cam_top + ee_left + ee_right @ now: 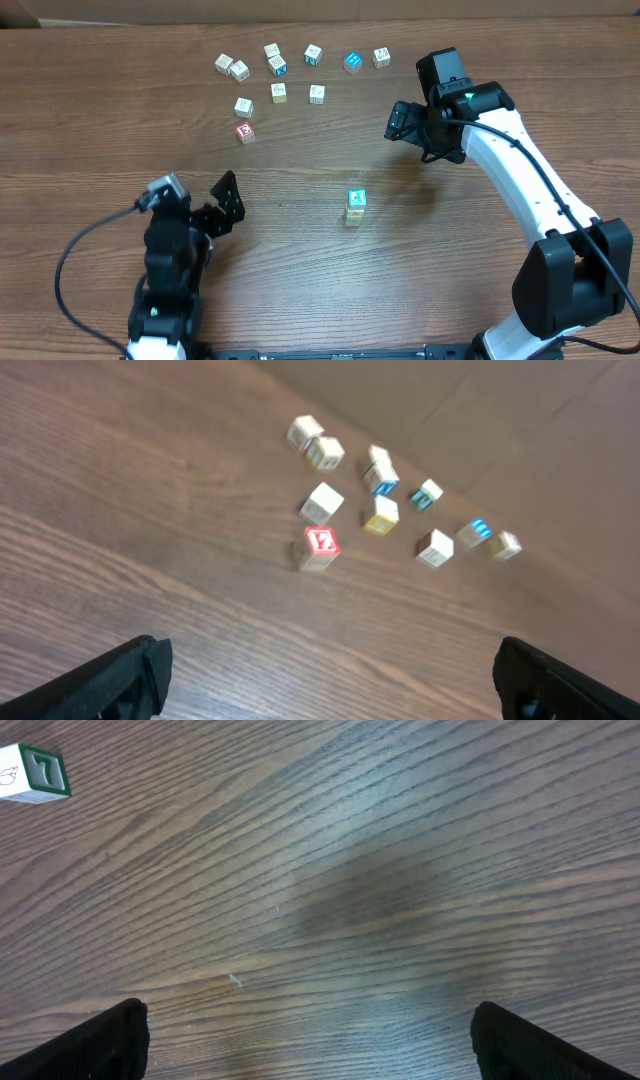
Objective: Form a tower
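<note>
The tower (355, 205) stands alone in the middle of the table as a narrow stack of letter cubes with a teal face on top and a yellow cube under it. My left gripper (230, 203) hovers to its left, a good gap away, with its jaws wide open and nothing between them. In the left wrist view the left gripper (330, 680) shows only bare wood between its tips. My right gripper (412, 137) is above and to the right of the tower, also open and holding nothing. The right wrist view shows the right gripper (310, 1035) over bare table.
Several loose letter cubes lie in a cluster at the back, among them a red cube (245, 131), a blue cube (352, 62) and a white cube (243, 106). The red cube (320, 545) sits nearest the left wrist camera. A green-framed cube (35, 772) shows at the right wrist view's corner.
</note>
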Tool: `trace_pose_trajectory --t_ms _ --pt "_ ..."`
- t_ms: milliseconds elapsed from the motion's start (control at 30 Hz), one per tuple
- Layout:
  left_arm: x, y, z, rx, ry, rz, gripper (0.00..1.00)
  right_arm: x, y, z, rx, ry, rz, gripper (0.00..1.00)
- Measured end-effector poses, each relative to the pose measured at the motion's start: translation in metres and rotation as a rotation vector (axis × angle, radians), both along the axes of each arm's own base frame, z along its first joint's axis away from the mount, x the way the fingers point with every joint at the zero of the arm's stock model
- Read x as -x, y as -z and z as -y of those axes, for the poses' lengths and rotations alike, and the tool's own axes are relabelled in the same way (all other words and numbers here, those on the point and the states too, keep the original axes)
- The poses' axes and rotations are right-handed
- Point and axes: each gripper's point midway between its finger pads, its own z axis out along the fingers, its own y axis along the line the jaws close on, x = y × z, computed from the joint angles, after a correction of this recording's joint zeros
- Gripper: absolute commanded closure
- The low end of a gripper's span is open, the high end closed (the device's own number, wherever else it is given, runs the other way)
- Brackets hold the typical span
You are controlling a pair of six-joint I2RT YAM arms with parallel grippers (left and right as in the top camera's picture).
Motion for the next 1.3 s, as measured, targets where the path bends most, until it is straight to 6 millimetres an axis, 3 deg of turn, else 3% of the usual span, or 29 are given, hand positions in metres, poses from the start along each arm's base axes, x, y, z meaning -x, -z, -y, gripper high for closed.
trace_pose_trajectory --t_ms 233,700,1300 --pt "0.012 -0.024 -0.001 0.015 0.000 0.163 0.01 0.000 0.000 0.000 0.000 0.000 -0.001 0.00" --pt "0.028 -0.006 -0.003 0.020 0.000 0.220 0.00 0.000 0.000 0.000 0.000 0.000 0.000 0.00" --pt "0.040 -0.022 -0.004 0.030 0.000 0.332 0.00 0.000 0.000 0.000 0.000 0.000 0.000 0.00"
